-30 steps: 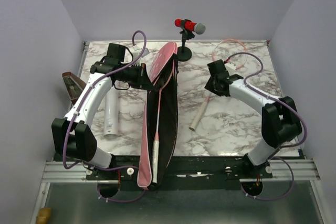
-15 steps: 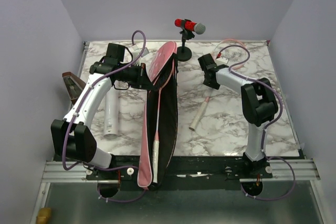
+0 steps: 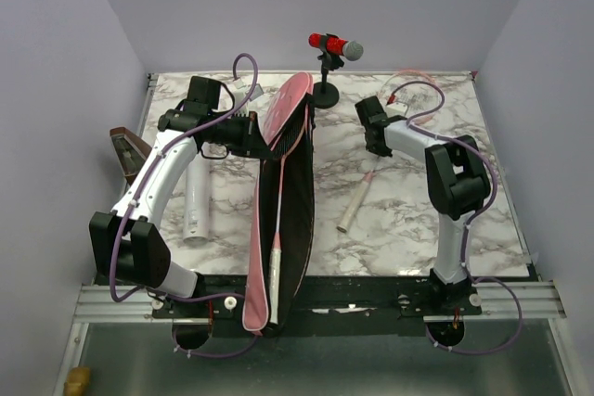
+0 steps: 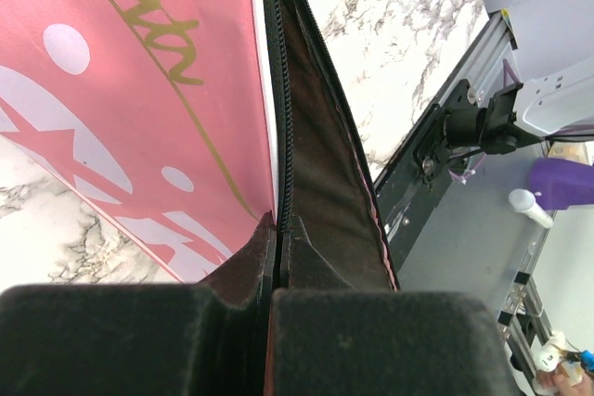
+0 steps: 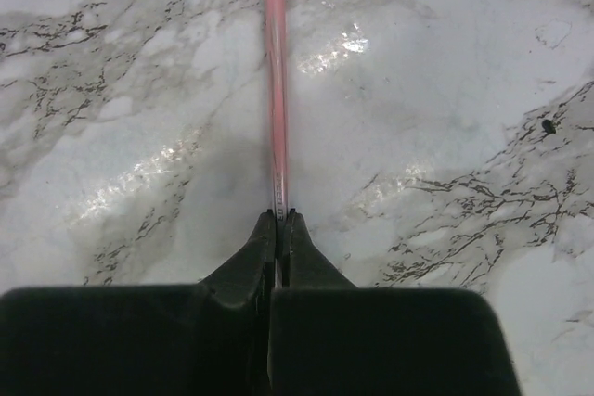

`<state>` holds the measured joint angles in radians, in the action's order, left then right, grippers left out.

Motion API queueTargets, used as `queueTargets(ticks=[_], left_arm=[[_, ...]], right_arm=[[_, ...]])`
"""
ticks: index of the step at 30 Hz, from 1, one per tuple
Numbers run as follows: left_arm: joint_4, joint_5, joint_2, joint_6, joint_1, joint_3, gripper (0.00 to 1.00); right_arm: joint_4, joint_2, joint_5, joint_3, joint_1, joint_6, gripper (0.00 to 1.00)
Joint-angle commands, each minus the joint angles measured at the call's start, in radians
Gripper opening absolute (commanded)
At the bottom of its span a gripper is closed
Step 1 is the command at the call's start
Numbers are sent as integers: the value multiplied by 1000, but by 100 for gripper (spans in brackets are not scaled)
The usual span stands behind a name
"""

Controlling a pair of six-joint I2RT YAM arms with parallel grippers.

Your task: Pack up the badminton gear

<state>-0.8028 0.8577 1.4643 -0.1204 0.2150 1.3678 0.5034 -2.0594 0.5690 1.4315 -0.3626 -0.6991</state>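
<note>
**Inspector:** Surroundings and obstructions?

**Assistant:** Marble desk (image 3: 408, 220). A red mic (image 3: 334, 45) on a black stand is at the far edge. It is just beyond the bag's far end and near the right pincer, but apart from it. A brown box (image 3: 127, 147) sits at the left edge, and a white tube (image 3: 196, 199) lies beside it under the left arm.

**Inspector:** Pincers?

**Assistant:** The left pincer (image 4: 277, 229) is closed tight on the zip edge of the pink bag (image 3: 295, 108). The bag's mouth gapes, showing the dark lining. The right pincer (image 5: 279, 224) is closed down to a sliver on the thin pink shaft of the loose racket (image 3: 355, 201), low at the desk.

**Inspector:** Positions and axes?

**Assistant:** The bag lies left of centre, running far to near, with its near end hanging over the desk's near edge. The bagged racket (image 3: 276, 271) lies along that line, white handle toward the near end. The loose racket lies right of the bag on a diagonal. Its white handle points near-left toward the bag and its head points to the far right corner. The head is partly hidden behind the right arm and its cable.
</note>
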Motion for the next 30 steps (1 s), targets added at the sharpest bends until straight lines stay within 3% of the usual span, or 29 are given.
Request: queueTargets(ticks=[1, 9, 14, 19, 25, 30], left_arm=[[27, 43, -32, 5, -6, 19, 0], [57, 21, -9, 1, -6, 20, 0], [68, 3, 14, 5, -8, 24, 0], [93, -32, 44, -10, -9, 36, 0], [122, -92, 114, -36, -11, 80, 0], [119, -132, 182, -39, -11, 126, 0]], right_arm=[[-12, 50, -4, -109, 2, -2, 0], [3, 413, -101, -328, -42, 26, 0], [167, 622, -83, -399, -185, 1, 0], [352, 790, -78, -451, -380, -124, 0], [541, 872, -75, -430, -600, -269, 0], [641, 828, -44, -349, -740, -339, 0]])
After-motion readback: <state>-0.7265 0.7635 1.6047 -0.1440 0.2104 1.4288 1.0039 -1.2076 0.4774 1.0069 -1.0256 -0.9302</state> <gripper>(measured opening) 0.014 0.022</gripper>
